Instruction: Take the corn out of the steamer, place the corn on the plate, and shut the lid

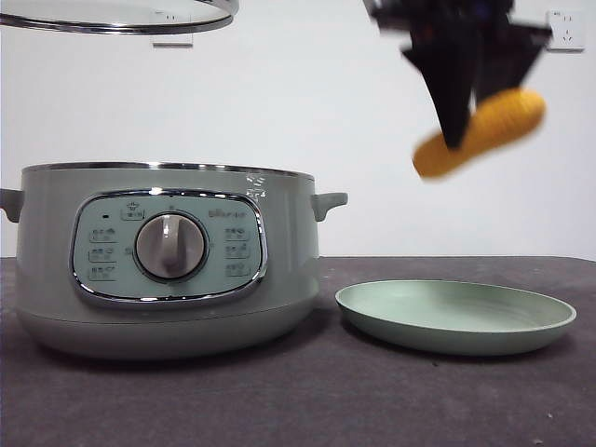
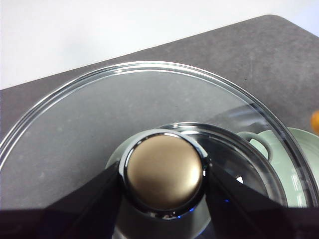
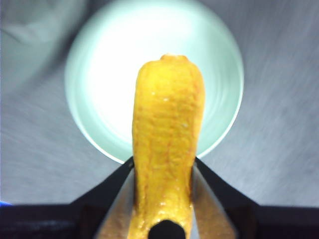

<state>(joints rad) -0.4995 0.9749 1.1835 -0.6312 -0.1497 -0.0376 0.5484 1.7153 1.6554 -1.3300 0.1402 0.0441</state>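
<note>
Right gripper (image 1: 458, 130) high in the air, fingers clamped on the corn (image 1: 484, 130) — cob tilted, hanging above the plate (image 1: 456, 337) with clear air between them. Left gripper (image 2: 164, 199) holds the lid (image 2: 99, 129) by its knob (image 2: 164, 172), raised well above the open steamer (image 1: 168, 261). Plate sits just beside the steamer on the bench (image 1: 372, 400) — its rim apart from the pot wall.

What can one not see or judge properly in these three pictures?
- Steamer inside: front view is level, so its wall hides it.
- Lid: front view's top edge cuts it.
- Right gripper: upper part cut off; corn blurred.
- Plate: right wrist view overexposed, surface detail lost.
</note>
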